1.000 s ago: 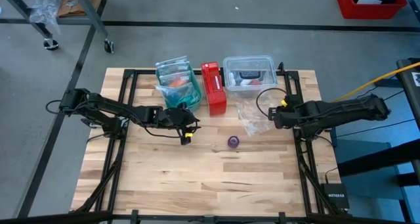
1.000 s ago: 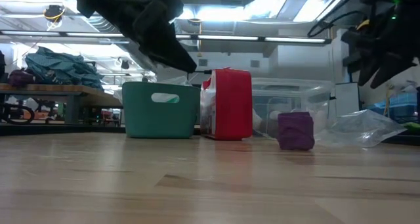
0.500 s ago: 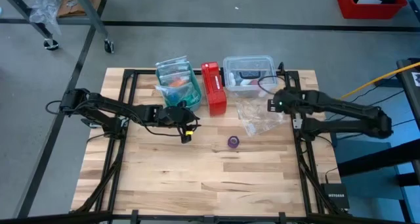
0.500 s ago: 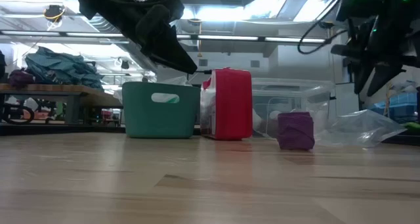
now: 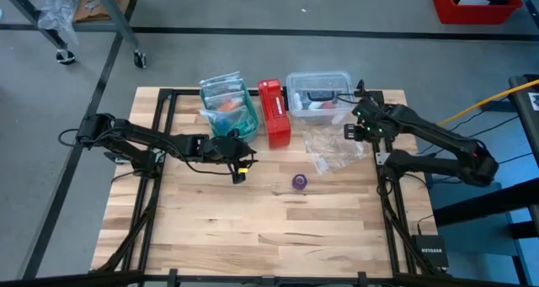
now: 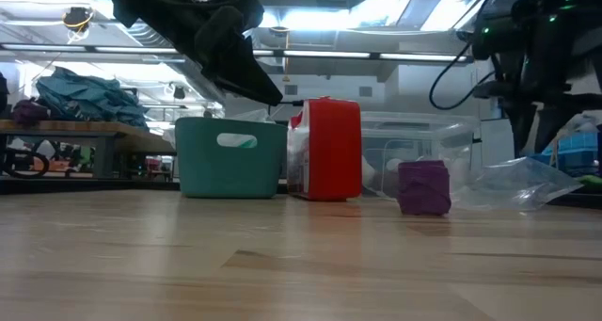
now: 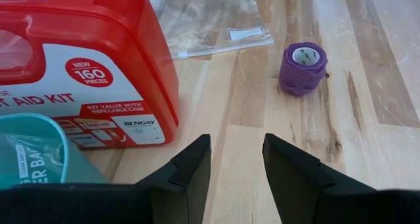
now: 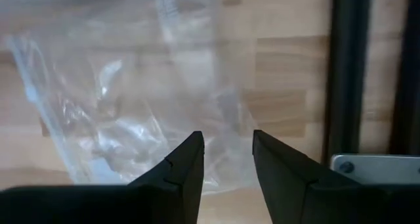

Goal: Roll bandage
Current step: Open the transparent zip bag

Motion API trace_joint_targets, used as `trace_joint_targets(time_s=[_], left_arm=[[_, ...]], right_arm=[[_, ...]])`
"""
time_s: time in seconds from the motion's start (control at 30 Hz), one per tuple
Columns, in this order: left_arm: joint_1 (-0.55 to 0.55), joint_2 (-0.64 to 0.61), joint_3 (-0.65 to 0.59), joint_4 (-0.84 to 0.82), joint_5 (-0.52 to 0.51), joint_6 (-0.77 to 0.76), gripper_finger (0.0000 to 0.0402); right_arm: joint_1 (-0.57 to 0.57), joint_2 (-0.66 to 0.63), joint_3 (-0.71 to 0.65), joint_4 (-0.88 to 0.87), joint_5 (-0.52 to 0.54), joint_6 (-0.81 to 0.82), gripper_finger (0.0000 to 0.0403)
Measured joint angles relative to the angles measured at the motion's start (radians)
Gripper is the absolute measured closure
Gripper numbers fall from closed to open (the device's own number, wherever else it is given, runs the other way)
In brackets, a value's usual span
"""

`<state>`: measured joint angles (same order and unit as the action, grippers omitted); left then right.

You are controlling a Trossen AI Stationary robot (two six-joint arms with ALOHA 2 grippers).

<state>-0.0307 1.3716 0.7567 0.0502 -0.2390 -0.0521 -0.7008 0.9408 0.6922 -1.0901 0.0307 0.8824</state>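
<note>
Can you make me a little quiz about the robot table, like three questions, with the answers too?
1. True or false: the purple bandage is already coiled into a small roll on the bare table.
2. Which thing does the right gripper hover over? A) the teal bin B) the clear plastic bag C) the red first aid kit
3. Fill in the missing word: the left gripper is empty, and its fingers stand ____.

Key
1. True. It is a tiny roll, standing apart from both grippers.
2. B. The right wrist view looks straight down on the crinkly bag.
3. Open. There is a gap between them and nothing in it.
</note>
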Motion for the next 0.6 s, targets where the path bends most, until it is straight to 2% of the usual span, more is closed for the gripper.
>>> trace_joint_targets(time_s=[0.1, 0.37, 0.5, 0.6], left_arm=[[0.0, 0.0, 0.0, 0.0, 0.0, 0.0, 0.0271], [0.0, 0.0, 0.0, -0.001, 0.0, 0.0, 0.0271], [0.0, 0.0, 0.0, -0.001, 0.0, 0.0, 0.0271], [0.0, 0.0, 0.0, -0.001, 0.0, 0.0, 0.0271]], right_arm=[[-0.031, 0.051, 0.0, 0.049, -0.041, -0.051, 0.027], [-0.097, 0.171, 0.001, 0.104, -0.031, -0.124, 0.027], [-0.107, 0.179, 0.001, 0.095, -0.004, -0.133, 0.027], [-0.105, 0.18, 0.001, 0.099, -0.024, -0.14, 0.027]])
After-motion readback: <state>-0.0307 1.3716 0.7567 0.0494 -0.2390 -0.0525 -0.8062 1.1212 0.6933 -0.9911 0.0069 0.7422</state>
